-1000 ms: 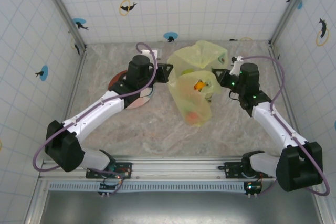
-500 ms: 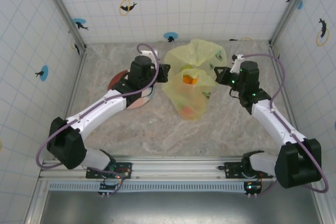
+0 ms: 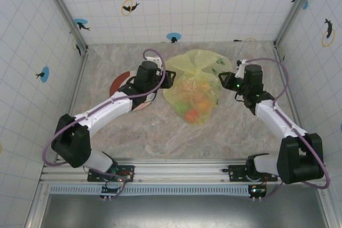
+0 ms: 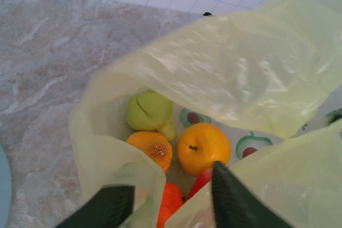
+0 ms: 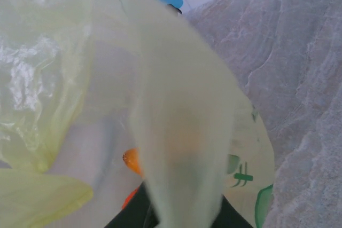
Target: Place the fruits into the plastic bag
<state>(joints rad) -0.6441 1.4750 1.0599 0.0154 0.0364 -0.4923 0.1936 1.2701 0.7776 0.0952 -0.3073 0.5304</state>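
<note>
Top external view has the plastic bag point(image 3: 196, 86) slumped on the table point(image 3: 160, 126) between the two arms, with the fruits point(image 3: 193, 102) showing as orange and green blurs through the film. It looks feather-light, limp and slick. I'd take it by a handle or the rim, never the belly, or the fruits could roll out. Left wrist view looks straight into the bag's mouth and tells them apart: a green one, a yellow-orange one, an orange one and a bit of red, all inside. The left gripper point(image 4: 171, 188) has its fingers apart, with film draped across them. The right gripper point(image 5: 179, 218) is smothered by film, and I cannot tell whether it pinches. A plate point(image 3: 116, 83) lies partly under the left arm.
</note>
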